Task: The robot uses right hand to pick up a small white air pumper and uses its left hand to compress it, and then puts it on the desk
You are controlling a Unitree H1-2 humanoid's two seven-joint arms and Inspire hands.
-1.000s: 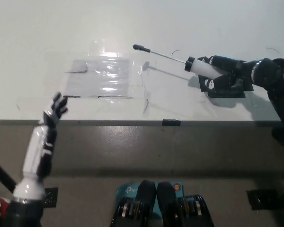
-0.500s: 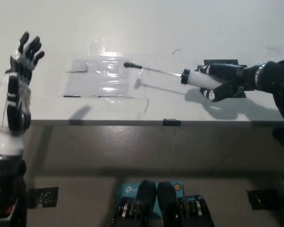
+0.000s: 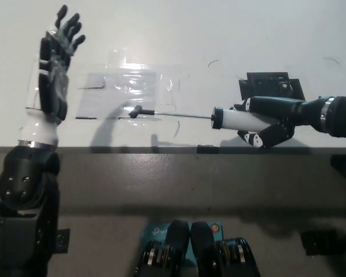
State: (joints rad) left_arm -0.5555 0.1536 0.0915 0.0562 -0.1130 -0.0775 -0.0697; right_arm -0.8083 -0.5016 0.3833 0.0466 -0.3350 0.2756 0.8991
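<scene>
The big white desk point(image 3: 230, 29) is filling the top half of the head view, and its front edge is running straight across the middle, with a grey floor strip below it. Most of the desk top is bare, so there is lots of open room at the back and on the left side. A shiny see-through plastic sheet point(image 3: 132, 92) is lying flat near the middle of the desk, close to the front edge. A flat black square pad point(image 3: 274, 85) is lying on the right part of the desk. The black right hand point(image 3: 271, 121) is reaching in from the right, just in front of that pad and near the desk's front edge. Its fingers are curling around the fat white tube of the small white air pumper point(image 3: 233, 119) and holding it sideways. The pumper's thin metal rod point(image 3: 179, 115) is sticking out to the left, pulled far out of the tube, and its small black knob point(image 3: 136, 111) is hanging over the front part of the plastic sheet. The white left hand point(image 3: 55, 69) is raised over the left side of the desk, well apart from the knob. Its fingers are spread wide and pointing up the picture, and they are holding nothing.
</scene>
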